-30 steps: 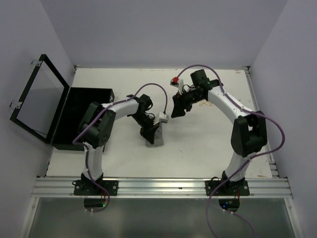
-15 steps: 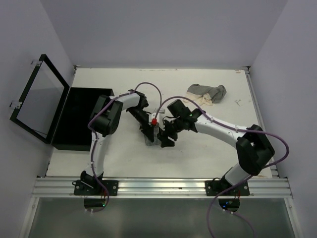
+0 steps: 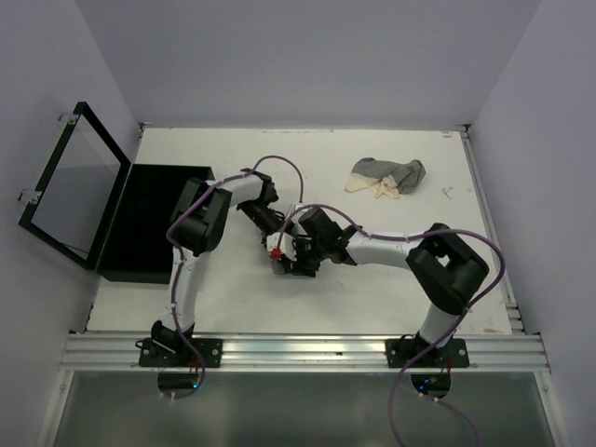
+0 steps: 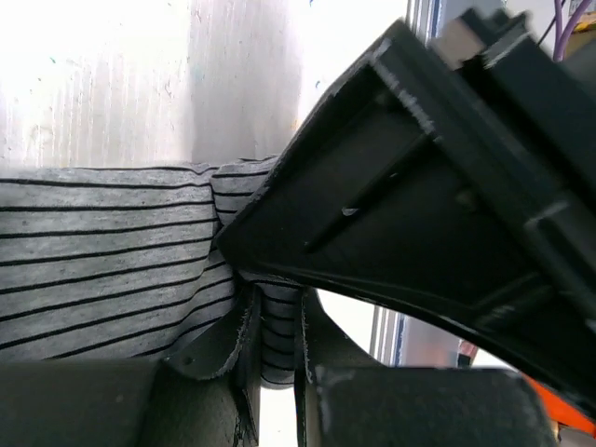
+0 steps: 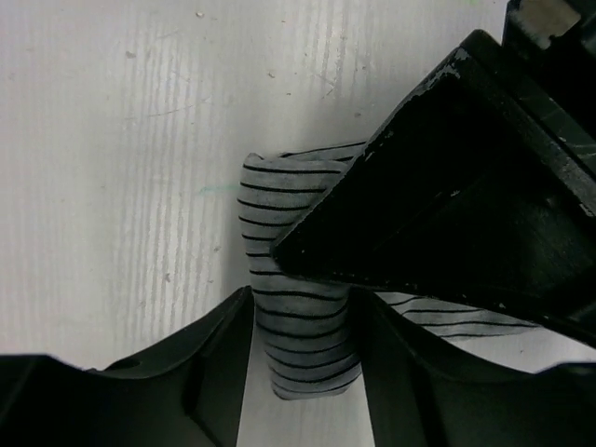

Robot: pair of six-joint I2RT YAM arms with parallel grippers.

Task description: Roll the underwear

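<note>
A grey underwear with thin black stripes (image 5: 298, 317) lies on the white table, one end rolled into a short tube. My left gripper (image 4: 275, 345) is shut on an edge of this cloth, which shows pinched between its pads. My right gripper (image 5: 303, 368) is open, with a finger on each side of the rolled end, close against it. In the top view both grippers meet at the table's middle: left gripper (image 3: 271, 240), right gripper (image 3: 291, 263), with the striped cloth (image 3: 277, 268) mostly hidden beneath them. A heap of grey and cream underwear (image 3: 386, 175) lies at the back right.
A flat black box (image 3: 154, 223) stands at the table's left with its hinged lid (image 3: 74, 182) raised open. The right gripper's body (image 4: 438, 196) fills much of the left wrist view; the left gripper's body (image 5: 466, 186) crowds the right wrist view.
The right arm has swung from the back of the table down to the striped cloth beside the left gripper, uncovering the heap at the back right. The left gripper still holds the cloth.
</note>
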